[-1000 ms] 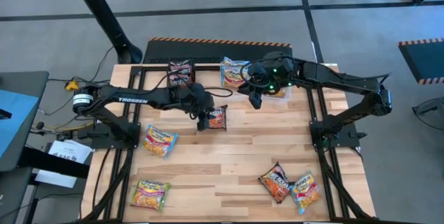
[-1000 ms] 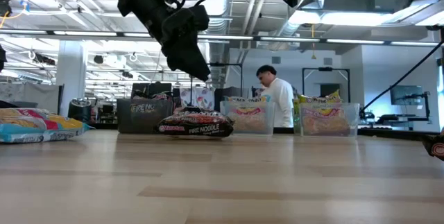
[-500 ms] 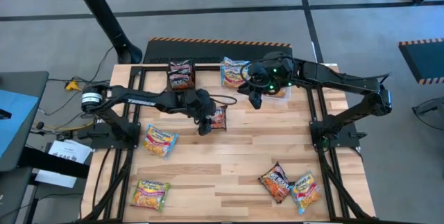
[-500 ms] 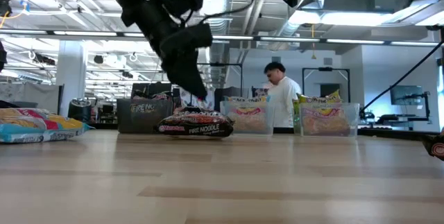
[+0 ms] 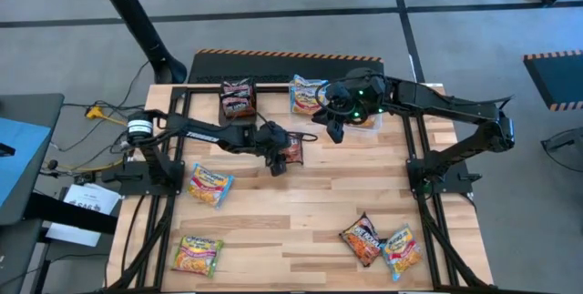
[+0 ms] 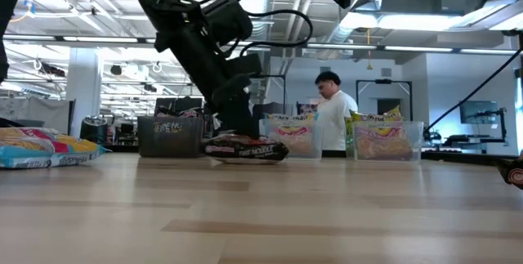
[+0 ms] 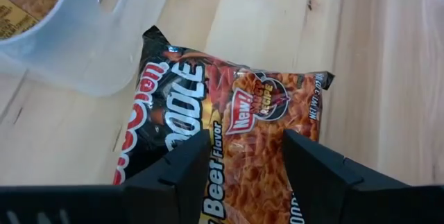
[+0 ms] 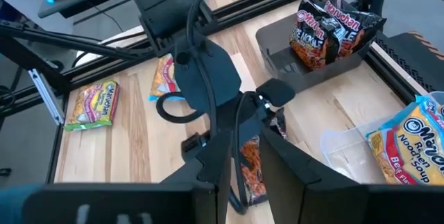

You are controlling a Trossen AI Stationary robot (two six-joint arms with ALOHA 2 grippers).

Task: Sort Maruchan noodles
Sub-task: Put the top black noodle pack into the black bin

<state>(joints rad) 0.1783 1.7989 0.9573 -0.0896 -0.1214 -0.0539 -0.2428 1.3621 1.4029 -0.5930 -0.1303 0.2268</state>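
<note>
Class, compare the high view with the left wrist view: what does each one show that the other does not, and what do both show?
Only the high view shows the whole table, the green-edged packet, the black box and the right end effector raised near the far tubs. Only the left wrist view shows the print on the dark packet and the left end effector open over it. Both show that dark packet on the wood beside a clear tub.

1. A light wooden table carries everything.
2. Loose noodle packets lie on it: a dark packet mid-table, one blue-edged and one green-edged packet at left, two packets front right.
3. A black box and clear tubs sit along the far edge.
</note>
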